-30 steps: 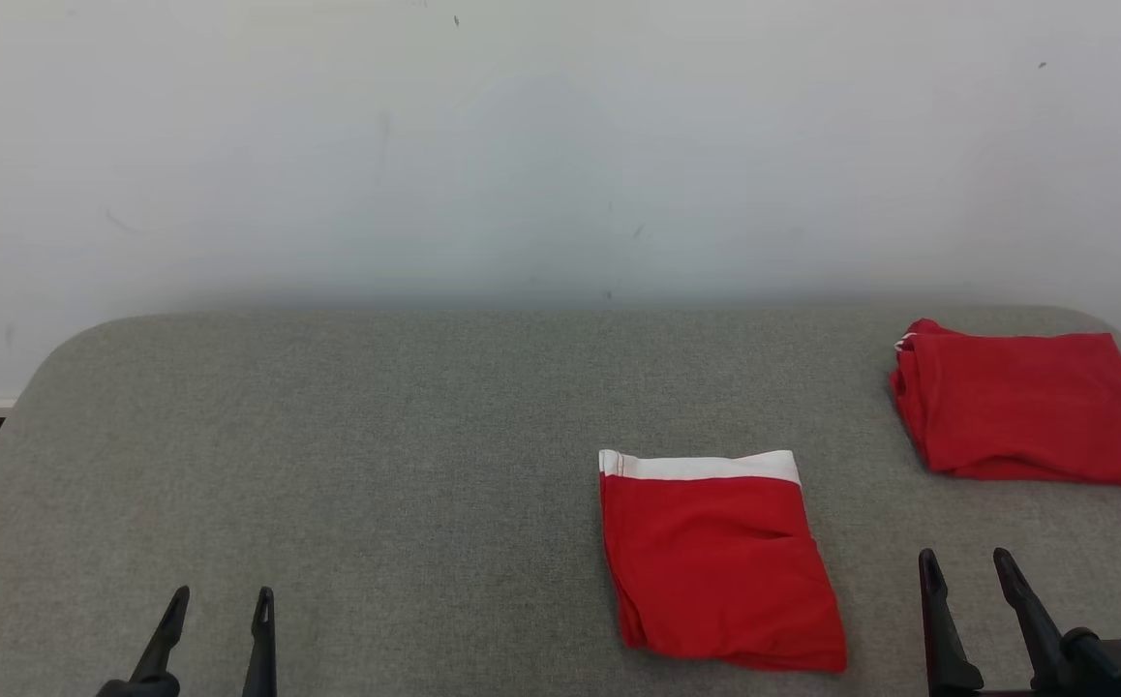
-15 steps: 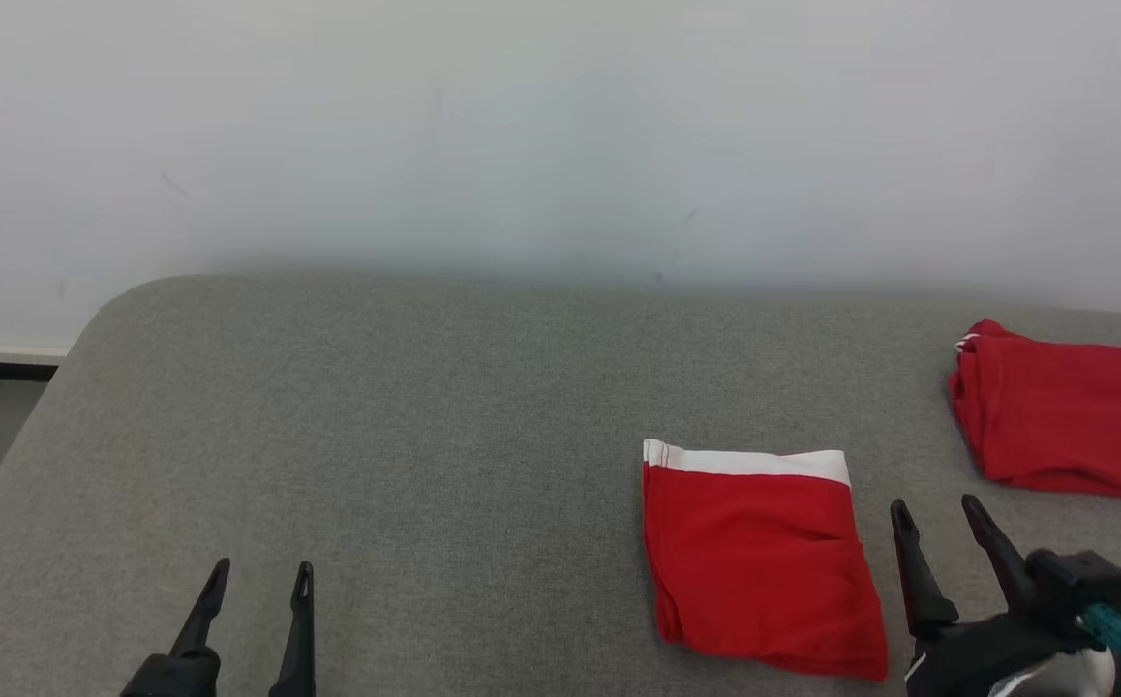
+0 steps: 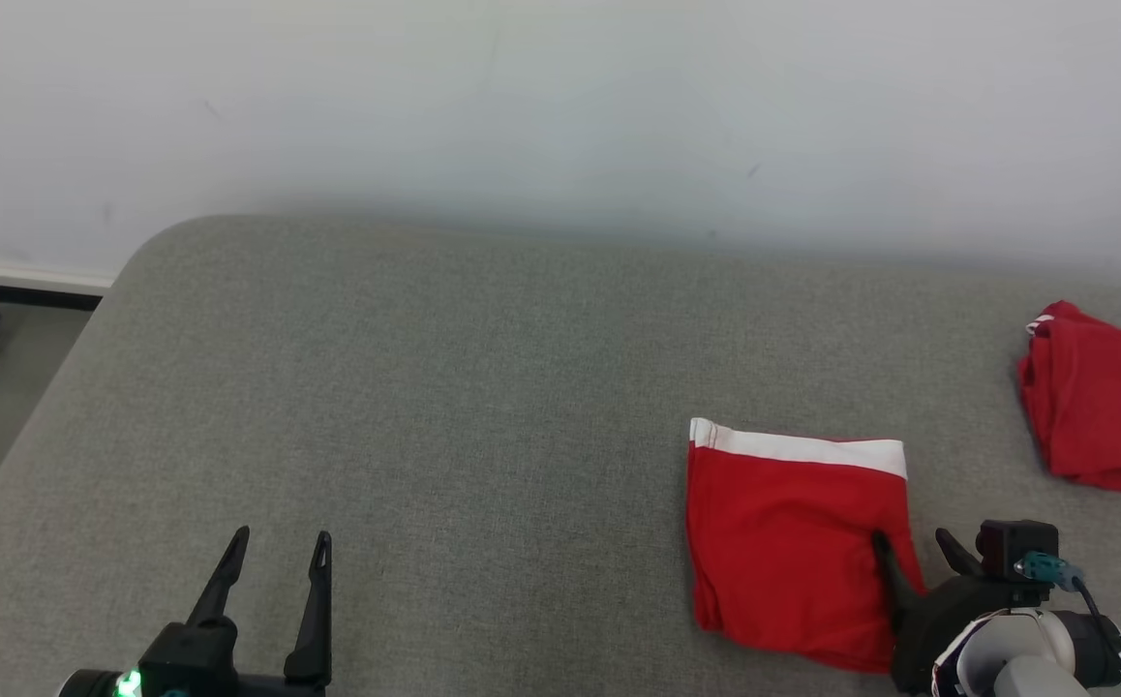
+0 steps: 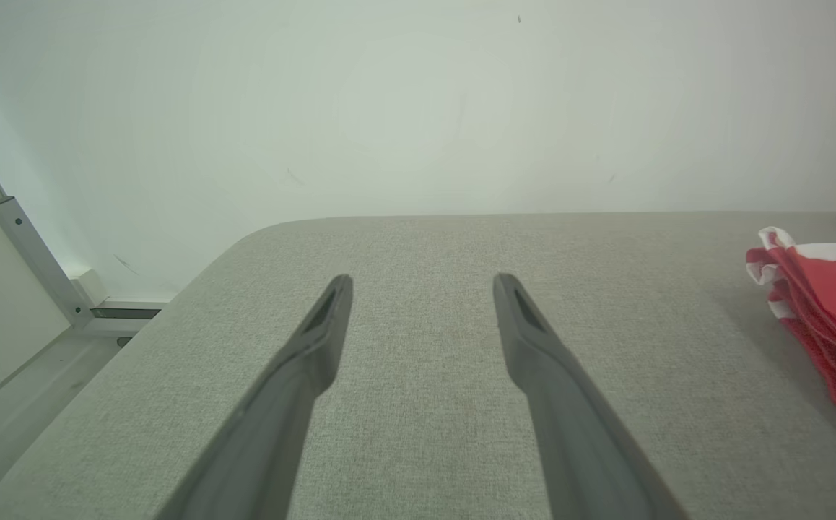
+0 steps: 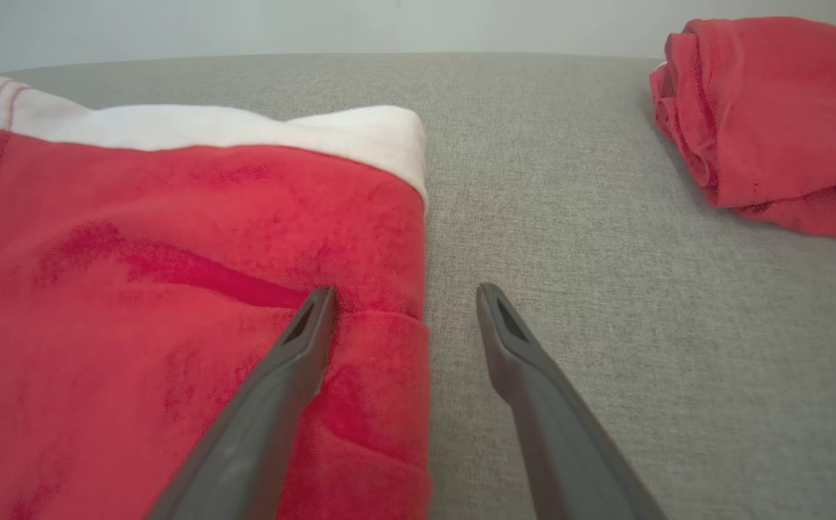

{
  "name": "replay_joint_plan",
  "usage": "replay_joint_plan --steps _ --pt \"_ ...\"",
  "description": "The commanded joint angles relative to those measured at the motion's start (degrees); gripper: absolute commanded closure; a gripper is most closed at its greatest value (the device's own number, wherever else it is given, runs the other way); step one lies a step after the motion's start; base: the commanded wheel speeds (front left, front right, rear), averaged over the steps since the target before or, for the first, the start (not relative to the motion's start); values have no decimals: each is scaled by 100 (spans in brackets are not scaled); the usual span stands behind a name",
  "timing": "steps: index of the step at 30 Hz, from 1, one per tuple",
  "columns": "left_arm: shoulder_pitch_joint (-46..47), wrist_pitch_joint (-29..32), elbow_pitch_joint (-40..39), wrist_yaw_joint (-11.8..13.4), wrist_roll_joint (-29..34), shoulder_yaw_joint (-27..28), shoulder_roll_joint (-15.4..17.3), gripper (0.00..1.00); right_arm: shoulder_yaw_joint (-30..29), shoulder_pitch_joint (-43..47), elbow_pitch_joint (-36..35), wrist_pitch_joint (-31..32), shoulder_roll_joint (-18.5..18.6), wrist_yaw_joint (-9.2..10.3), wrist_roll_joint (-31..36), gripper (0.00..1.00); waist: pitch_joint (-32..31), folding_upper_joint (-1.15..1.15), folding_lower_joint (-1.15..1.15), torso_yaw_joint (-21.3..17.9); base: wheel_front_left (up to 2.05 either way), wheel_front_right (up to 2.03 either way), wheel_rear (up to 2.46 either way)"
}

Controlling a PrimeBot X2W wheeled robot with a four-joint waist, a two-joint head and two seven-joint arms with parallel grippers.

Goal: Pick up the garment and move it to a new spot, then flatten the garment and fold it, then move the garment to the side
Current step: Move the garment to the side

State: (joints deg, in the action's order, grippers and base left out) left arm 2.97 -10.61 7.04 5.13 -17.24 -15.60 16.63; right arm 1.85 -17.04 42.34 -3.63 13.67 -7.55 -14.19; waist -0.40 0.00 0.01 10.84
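Note:
A folded red garment (image 3: 793, 542) with a white band along its far edge lies on the grey padded table (image 3: 483, 407), right of centre. In the right wrist view the garment (image 5: 172, 289) takes up the left half. My right gripper (image 3: 914, 544) is open and straddles the garment's right edge: one finger is over the red cloth, the other over bare table, as the right gripper (image 5: 403, 292) shows in its own view. My left gripper (image 3: 278, 542) is open and empty at the lower left, over bare table; the left gripper (image 4: 421, 278) sees the garment (image 4: 822, 303) far to its right.
A second folded red garment (image 3: 1103, 402) lies at the table's far right edge, also at the upper right as the second garment (image 5: 772, 115). A white wall (image 3: 560, 106) rises behind the table. Floor and a dark baseboard (image 3: 9, 290) lie past the table's left corner.
The head view has swung left and down, shifting everything rightward. My right gripper has moved left onto the garment's right edge. The left gripper has stayed open.

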Motion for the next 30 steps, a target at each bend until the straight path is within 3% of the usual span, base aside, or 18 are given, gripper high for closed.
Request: replay_joint_plan --steps 1,7,8,9,10,16,21,30 --pt "113 -54 38 -6 -29 1 -15 0 29 -201 366 -94 6 12 -59 0 129 0 -1 62 0 0 0" --pt "204 -96 132 -30 -48 -36 -48 0 318 -469 1191 -188 -138 12 -200 0 208 0 -1 124 0 0 0" --pt "212 -106 150 -23 -54 -36 -55 0 384 -493 1285 -223 -167 12 -244 33 205 0 -1 131 0 0 0" --pt "218 -110 167 -19 -66 -35 -56 0 460 -521 1359 -272 -172 12 -275 96 200 0 -1 135 0 0 0" --pt "214 -127 183 -16 -78 -30 -54 0 543 -557 1422 -310 -163 12 -317 100 188 0 -1 133 0 0 0" --pt "134 -192 238 9 -143 15 -29 0 922 -1113 1452 -617 140 12 -492 100 203 0 -1 43 0 0 0" --pt "306 -251 130 -15 -172 58 1 0 1406 -1858 1382 -482 545 12 -520 100 643 0 -1 -182 0 0 0" --pt "809 -355 -166 -68 -94 201 166 0 2152 -3310 1092 -185 1537 12 -739 100 1817 0 -1 -1036 0 0 0"
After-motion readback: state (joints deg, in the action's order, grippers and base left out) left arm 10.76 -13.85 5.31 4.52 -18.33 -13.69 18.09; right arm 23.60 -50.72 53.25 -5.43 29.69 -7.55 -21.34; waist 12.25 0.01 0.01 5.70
